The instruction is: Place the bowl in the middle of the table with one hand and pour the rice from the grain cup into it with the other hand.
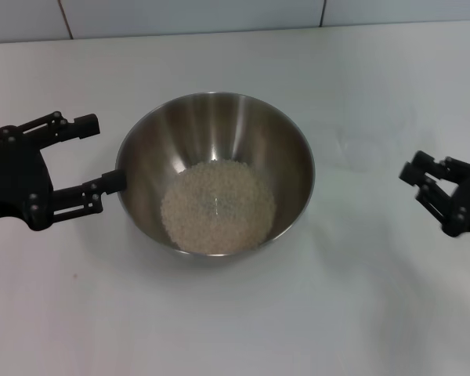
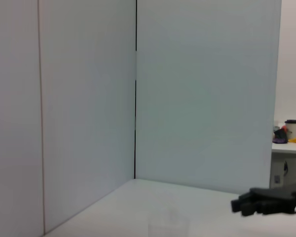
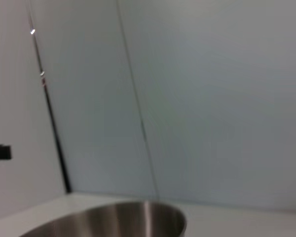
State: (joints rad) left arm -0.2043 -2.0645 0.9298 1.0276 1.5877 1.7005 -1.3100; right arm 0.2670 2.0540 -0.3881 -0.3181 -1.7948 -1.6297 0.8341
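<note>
The bowl (image 1: 215, 176) stands upright near the middle of the white worktop (image 1: 360, 313), and the rice (image 1: 218, 207) lies in a pale heap across its bottom, so the pour looks done. By its look the bowl is stiff, polished steel: smooth, curved walls that would slide in a pinch, and now weighted low by the grains, so it should sit steady but tip its load if lifted by one side. The thin rim is the sensible place to grip, one finger inside and one outside, with a level lift. The rice is loose and would spill at any tilt. The left tool (image 1: 102, 153) is spread wide beside the bowl, its lower finger meeting the bowl's edge in the picture, though whether it touches the bowl I cannot tell, its upper finger clear of the rim, holding nothing. The right tool (image 1: 423, 178) hangs well apart on the other side, empty; whether its fingers are spread or closed I cannot tell. The cup shows nowhere clearly.
</note>
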